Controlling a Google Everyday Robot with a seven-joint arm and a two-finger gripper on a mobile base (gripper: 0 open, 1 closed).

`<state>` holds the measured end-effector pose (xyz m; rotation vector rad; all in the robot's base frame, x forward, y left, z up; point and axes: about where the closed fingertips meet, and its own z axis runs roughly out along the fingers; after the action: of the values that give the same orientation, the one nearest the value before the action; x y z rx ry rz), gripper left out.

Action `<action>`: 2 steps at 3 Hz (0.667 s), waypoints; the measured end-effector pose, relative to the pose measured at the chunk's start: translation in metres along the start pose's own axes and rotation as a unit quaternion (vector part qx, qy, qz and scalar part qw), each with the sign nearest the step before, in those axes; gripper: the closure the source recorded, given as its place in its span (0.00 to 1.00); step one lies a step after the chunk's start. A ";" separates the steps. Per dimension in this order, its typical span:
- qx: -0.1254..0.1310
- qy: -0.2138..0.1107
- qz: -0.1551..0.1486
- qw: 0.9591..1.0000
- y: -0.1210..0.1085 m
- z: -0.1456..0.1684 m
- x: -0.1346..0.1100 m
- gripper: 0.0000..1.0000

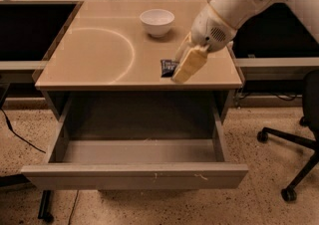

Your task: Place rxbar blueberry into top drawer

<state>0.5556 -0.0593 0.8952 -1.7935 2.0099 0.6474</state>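
Observation:
The rxbar blueberry (167, 67) is a small dark wrapper that sticks out to the left of my gripper (180, 71), just above the tabletop near its front edge. The gripper is shut on the bar, and its cream-coloured fingers (188, 63) hide the bar's right part. The top drawer (134, 175) is pulled wide open below the tabletop, its grey inside bare. The gripper and bar are above and just behind the drawer's back part.
A white bowl (157, 22) stands at the back middle of the beige tabletop (94, 50). An office chair base (299, 139) is on the floor to the right. Dark desk bays flank the table.

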 end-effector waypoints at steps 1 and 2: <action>-0.078 -0.028 0.025 0.996 0.029 0.072 0.016 1.00; -0.088 -0.035 0.056 0.994 0.053 0.117 0.036 1.00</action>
<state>0.4956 -0.0184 0.7830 -1.7358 2.0736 0.9368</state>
